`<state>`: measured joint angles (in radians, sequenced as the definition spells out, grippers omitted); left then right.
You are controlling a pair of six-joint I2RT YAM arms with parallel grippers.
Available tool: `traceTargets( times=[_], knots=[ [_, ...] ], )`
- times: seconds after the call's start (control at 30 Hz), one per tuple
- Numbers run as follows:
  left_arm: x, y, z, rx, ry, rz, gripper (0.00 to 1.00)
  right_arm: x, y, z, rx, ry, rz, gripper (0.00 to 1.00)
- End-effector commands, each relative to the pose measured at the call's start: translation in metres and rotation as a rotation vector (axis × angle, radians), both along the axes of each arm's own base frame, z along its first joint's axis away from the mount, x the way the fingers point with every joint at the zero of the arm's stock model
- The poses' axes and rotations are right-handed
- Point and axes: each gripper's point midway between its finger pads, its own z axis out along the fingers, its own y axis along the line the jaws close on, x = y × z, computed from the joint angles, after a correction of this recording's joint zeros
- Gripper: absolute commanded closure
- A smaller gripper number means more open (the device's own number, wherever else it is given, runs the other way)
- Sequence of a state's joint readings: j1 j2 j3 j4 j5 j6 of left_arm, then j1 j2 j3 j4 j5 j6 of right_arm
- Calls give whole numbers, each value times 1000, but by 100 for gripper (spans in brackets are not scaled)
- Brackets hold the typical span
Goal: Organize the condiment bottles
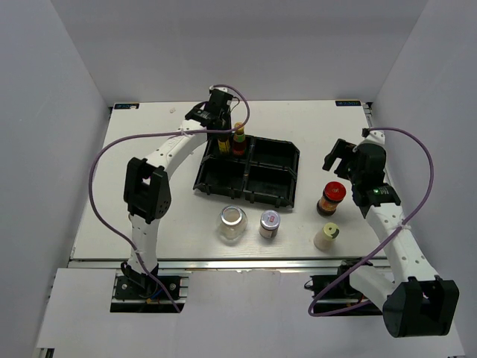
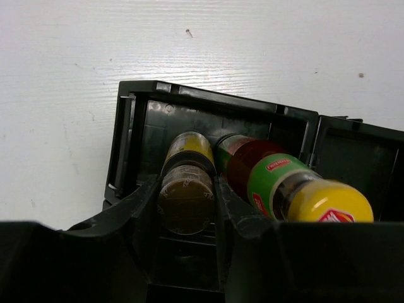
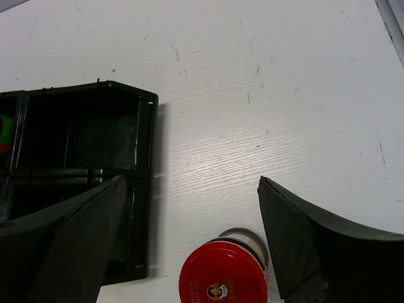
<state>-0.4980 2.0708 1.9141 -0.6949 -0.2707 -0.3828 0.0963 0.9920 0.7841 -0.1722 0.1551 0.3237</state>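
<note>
We start with the table [image 1: 149, 224], where the tray [image 1: 274, 155] sits mid-field, with four compartments. Its far-left one holds the only bottles we see stowed.

The left gripper [image 1: 222, 136] reaches into that compartment from above, its jaws clamped narrow on the dark bottle [image 2: 186, 196]. This bottle stands upright with its cap toward the wrist camera, just beside the yellow-capped bottle [image 2: 297, 196]. We cannot tell whether the two touch. We judge this placement nearly done; only the release is left.

The right gripper [image 3: 190, 186] hovers with its jaws wide and nothing between them. The red-lidded jar [image 3: 222, 278] stands upright on the table just right of the tray, its long axis pointing up at the wrist camera. From that view the jar lies toward the arm's base side of the jaws, roughly centred between the fingers. The right arm is much the nearer, so we judge the pick to be its own: shift back over the lid, then descend.

The clear jar [image 1: 232, 223], silver-lidded jar [image 1: 269, 224] and cream bottle [image 1: 326, 236] wait on the near side of the tray.
</note>
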Motion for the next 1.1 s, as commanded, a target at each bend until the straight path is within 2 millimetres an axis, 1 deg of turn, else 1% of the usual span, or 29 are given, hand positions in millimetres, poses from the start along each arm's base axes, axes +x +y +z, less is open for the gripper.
traceTargets(
  times=[0.0, 0.07, 0.1, 0.23, 0.47, 0.6, 0.63, 0.7, 0.73, 0.77, 0.8, 0.83, 0.87, 0.9, 0.93, 0.97, 1.0, 1.03, 1.07],
  knots=[
    [15, -7, 34, -57, -84, -5, 89, 9, -4, 24, -18, -55, -11, 11],
    [16, -8, 27, -51, -69, -12, 79, 10, -4, 22, -18, -49, -11, 11],
    [17, -8, 28, -53, -70, -13, 71, 10, -4, 22, -20, -48, -13, 11],
    [15, -9, 24, -50, -55, -26, 53, 11, -4, 21, -19, -43, -16, 11],
    [10, -7, 25, -40, -43, -28, 40, 11, -4, 21, -19, -37, -11, 11],
    [7, -1, 38, -33, -59, -17, 37, 10, -3, 22, -20, -35, -9, 11],
    [4, 2, 45, -28, -68, -12, 36, 9, -3, 22, -18, -35, -8, 11],
    [1, 8, 54, -21, -82, 3, 19, 8, -2, 24, -15, -41, -3, 11],
    [-3, 15, 67, -13, -104, 22, 5, 8, -2, 25, -13, -43, 0, 11],
    [-6, 19, 73, -8, -115, 32, 2, 7, -1, 26, -13, -47, 3, 11],
    [-12, 24, 71, 3, -108, 45, 2, 7, 0, 27, -8, -51, 10, 11],
    [-16, 30, 75, 8, -112, 58, 2, 7, 1, 26, -6, -53, 14, 11],
    [-24, 39, 93, 4, -148, 84, 2, 7, 3, 28, -3, -60, 24, 11],
    [-34, 47, 85, 23, -128, 102, 2, 7, 3, 27, -1, -59, 27, 11],
    [-42, 53, 86, 20, -125, 128, 2, 7, 4, 28, 0, -60, 30, 11],
    [-55, 67, 106, 12, -165, 165, 2, 6, 4, 29, 1, -61, 31, 11],
    [-64, 75, 109, 15, -171, 190, 2, 6, 4, 29, 1, -61, 31, 11],
    [-80, 85, 94, 24, -136, 226, 2, 6, 4, 29, 1, -61, 33, 11],
    [-90, 93, 95, 18, -138, 254, 2, 5, 4, 31, 1, -67, 35, 11]
  ],
)
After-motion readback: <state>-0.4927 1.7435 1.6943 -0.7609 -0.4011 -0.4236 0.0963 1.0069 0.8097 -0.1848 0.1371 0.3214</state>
